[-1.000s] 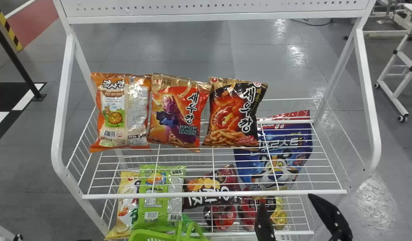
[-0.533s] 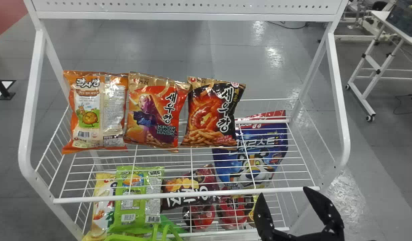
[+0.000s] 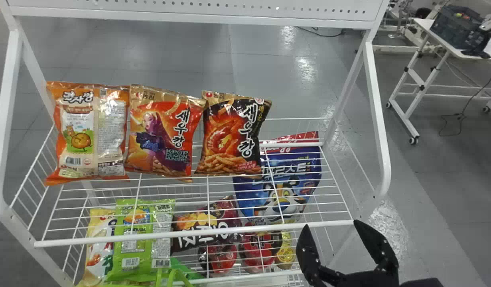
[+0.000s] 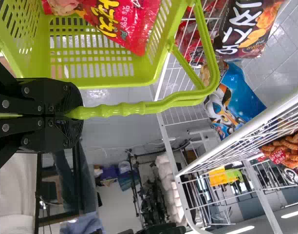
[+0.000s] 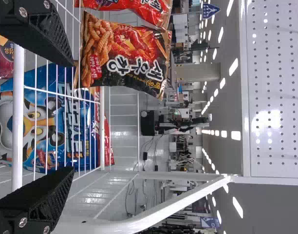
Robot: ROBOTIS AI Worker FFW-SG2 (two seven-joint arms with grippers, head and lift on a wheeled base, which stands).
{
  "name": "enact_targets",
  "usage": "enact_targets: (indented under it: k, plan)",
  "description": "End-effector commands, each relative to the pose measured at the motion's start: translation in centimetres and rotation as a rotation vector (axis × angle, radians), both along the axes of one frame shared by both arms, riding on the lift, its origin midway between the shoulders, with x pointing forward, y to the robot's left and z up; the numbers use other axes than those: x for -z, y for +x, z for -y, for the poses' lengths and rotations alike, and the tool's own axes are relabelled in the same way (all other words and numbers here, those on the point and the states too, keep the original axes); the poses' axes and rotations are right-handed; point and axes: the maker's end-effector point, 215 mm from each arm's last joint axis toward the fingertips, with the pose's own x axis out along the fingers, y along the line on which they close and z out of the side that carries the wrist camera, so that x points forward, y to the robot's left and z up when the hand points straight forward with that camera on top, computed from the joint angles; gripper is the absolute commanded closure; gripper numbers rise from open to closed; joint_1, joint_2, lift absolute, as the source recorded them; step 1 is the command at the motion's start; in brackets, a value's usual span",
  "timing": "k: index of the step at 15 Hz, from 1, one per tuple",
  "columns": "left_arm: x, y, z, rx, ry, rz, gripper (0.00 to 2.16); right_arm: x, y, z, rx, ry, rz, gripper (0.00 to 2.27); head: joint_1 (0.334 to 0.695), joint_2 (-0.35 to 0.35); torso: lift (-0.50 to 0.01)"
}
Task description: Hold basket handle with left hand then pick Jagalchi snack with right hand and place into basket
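Observation:
My right gripper (image 3: 330, 239) stands open before the upper shelf's front right corner, with nothing between its fingers; in the right wrist view the gripper (image 5: 71, 117) points toward the rack. My left gripper (image 4: 73, 113) is shut on the green handle (image 4: 124, 109) of the basket (image 4: 95, 80), which holds a red packet (image 4: 122, 24). In the head view the basket's handle (image 3: 175, 275) shows at the bottom edge. Three packets stand on the upper shelf: orange (image 3: 87, 135), red-gold (image 3: 161, 133) and black-red (image 3: 233, 135). Which packet is the Jagalchi snack, I cannot tell.
The wire shelf's front rail (image 3: 197, 232) crosses ahead, with a white post (image 3: 379, 131) at right. Below stand a green packet (image 3: 141, 239), a dark red packet (image 3: 205, 223), a blue bag (image 3: 279, 183) and red cups (image 3: 257, 251). A table (image 3: 432, 32) stands behind right.
In the head view the rack and its packets have shifted left. The right gripper has shifted left less, so it now sits farther right along the shelf front, still open.

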Motion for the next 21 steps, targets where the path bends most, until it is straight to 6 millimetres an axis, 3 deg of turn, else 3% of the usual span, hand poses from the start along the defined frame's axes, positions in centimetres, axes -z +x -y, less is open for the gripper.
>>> enact_targets:
  k: [1, 21]
  plan:
    - [-0.05, 0.03, -0.03, -0.001, 0.0, 0.002, 1.71, -0.09, 0.0, 0.06, 0.001, 0.001, 0.002, 0.04, 0.695, -0.136, -0.01]
    - [-0.16, -0.13, 0.0, -0.009, -0.005, -0.001, 1.71, -0.32, 0.05, -0.21, -0.02, -0.001, 0.004, 0.04, 0.695, -0.131, -0.01]
